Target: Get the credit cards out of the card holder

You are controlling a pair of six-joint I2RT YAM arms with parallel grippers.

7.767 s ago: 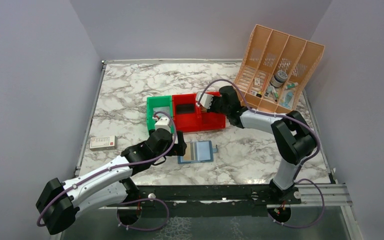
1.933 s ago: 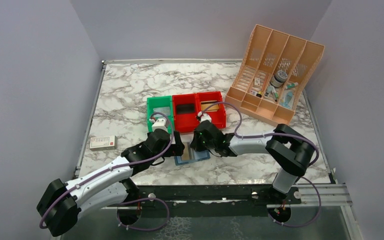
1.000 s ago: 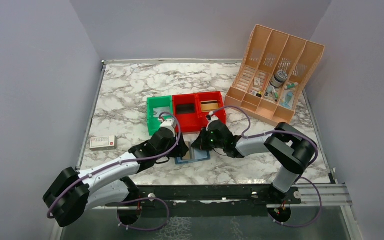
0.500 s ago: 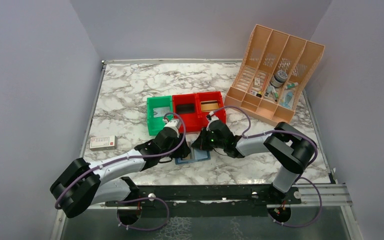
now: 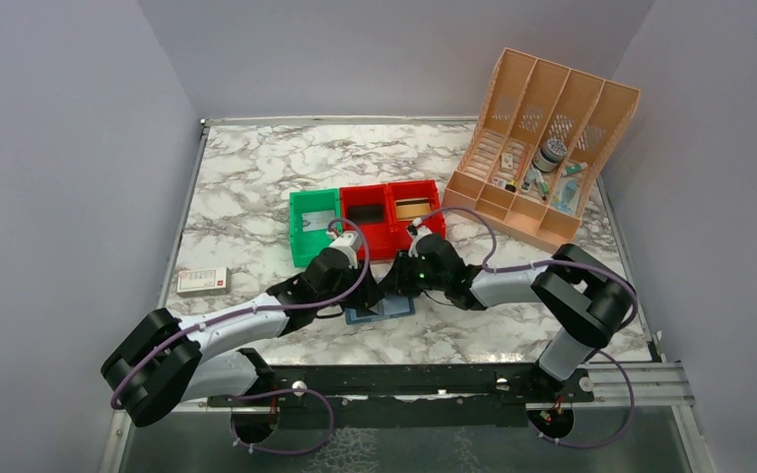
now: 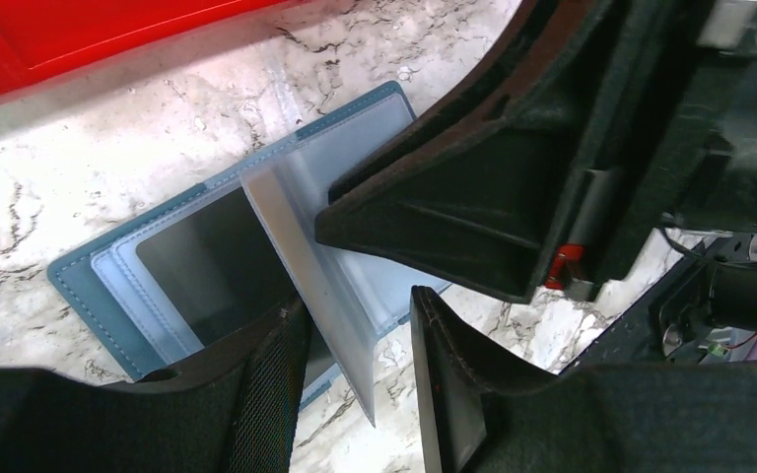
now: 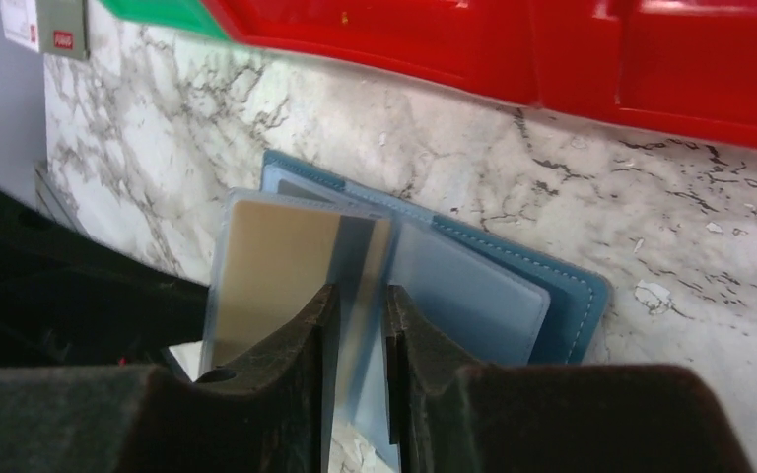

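The blue card holder (image 5: 384, 311) (image 6: 108, 286) (image 7: 564, 296) lies open on the marble in front of the red bins. One clear sleeve leaf (image 6: 310, 281) stands raised off it, with a tan-gold credit card (image 7: 268, 258) inside. My left gripper (image 5: 359, 295) (image 6: 355, 379) is open and straddles the leaf's lower edge. The leaf leans on one finger (image 6: 274, 379). My right gripper (image 5: 392, 290) (image 7: 360, 367) faces it from the other side, jaws slightly apart with the leaf's edge outside the narrow gap. Another tan card (image 5: 414, 209) lies in the right red bin.
Two red bins (image 5: 367, 234) and a green bin (image 5: 301, 235) stand just behind the holder. A white-and-red flat box (image 5: 203, 281) lies at the left. A peach slotted organiser (image 5: 513, 94) with small items stands at the back right.
My left arm has pushed in toward the holder and its jaws have narrowed around the raised leaf. My right jaws, shut on the leaf before, have parted a little.
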